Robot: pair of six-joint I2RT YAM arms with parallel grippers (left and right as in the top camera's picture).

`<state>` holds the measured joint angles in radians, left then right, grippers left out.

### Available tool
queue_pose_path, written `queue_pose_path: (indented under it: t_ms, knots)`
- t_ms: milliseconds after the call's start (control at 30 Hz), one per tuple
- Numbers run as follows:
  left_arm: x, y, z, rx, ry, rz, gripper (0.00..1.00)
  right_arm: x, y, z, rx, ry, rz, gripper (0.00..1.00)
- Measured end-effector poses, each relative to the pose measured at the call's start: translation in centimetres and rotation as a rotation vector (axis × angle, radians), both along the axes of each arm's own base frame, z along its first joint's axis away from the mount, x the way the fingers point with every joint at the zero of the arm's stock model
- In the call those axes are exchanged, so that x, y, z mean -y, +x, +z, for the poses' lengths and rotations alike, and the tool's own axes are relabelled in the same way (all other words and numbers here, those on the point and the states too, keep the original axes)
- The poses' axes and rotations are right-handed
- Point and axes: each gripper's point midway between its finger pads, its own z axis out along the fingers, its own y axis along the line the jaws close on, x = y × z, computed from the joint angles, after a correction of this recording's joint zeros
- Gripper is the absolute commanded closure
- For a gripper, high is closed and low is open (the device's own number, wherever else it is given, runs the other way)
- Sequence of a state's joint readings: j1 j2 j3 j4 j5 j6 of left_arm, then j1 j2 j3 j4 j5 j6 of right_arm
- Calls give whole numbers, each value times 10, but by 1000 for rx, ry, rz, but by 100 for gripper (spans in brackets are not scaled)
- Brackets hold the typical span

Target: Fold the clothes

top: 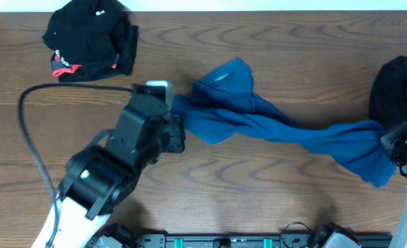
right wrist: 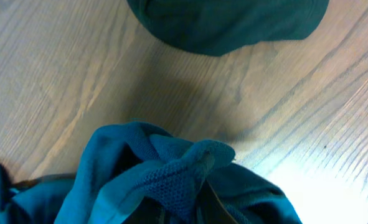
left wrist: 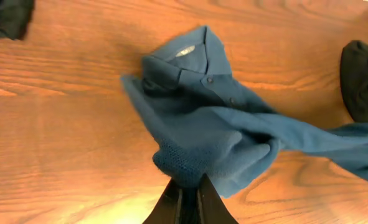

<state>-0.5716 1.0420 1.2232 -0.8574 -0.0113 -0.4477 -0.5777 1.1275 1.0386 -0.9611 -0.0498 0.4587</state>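
1. The teal-blue polo shirt (top: 279,127) is held up in a long bunched strip over the middle of the wood-grain tabletop (top: 299,41). It is stretching from just left of centre almost to the right edge. Its collar (left wrist: 184,53) is facing up at the left end, with the button placket showing below it.
2. The left claw (left wrist: 187,190) is pinching a bunched fold of the shirt's knit fabric at that left end, with its jaws drawn nearly together on the cloth.
3. The right claw (top: 394,143) is gripping the shirt's opposite end. In the right wrist view the fabric is gathering in folds around the narrow jaws.
4. A black garment with red-and-white trim (top: 89,38) is sitting crumpled in the upper-left corner of the overhead view, well apart from the shirt.
5. A plain dark garment (top: 399,83) is lying heaped at the right edge, just beside the right claw and near the shirt's right end.
6. A black cable (top: 25,131) is looping over the tabletop beside the left arm.
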Motion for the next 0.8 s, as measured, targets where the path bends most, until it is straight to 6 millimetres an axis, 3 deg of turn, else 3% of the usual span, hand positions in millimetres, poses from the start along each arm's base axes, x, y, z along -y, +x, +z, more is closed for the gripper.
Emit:
queue_pose_path:
  t_ms: [267, 367, 500, 567, 633, 667, 767, 800]
  knots:
    - [-13, -14, 15, 44, -12, 15, 94, -3, -3, 5, -1, 5, 7, 99]
    - [-16, -17, 22, 66, -25, 17, 94, -4, -4, 25, 37, -23, 13, 99]
    - [-18, -20, 42, 108, -46, 14, 94, -7, -8, 63, 110, -80, 27, 92]
    - [-19, -23, 55, 130, -54, 10, 94, -9, -11, 80, 145, -106, 34, 74]
    - [-21, -25, 67, 153, -61, 4, 94, -11, -13, 94, 173, -133, 43, 66]
    - [-21, -26, 72, 165, -63, 2, 94, -11, -13, 99, 182, -142, 44, 60]
    - [-25, -30, 85, 188, -65, 0, 94, -11, -15, 105, 195, -157, 48, 31]
    - [-27, -31, 88, 193, -62, 4, 94, -11, -15, 104, 190, -157, 50, 27]
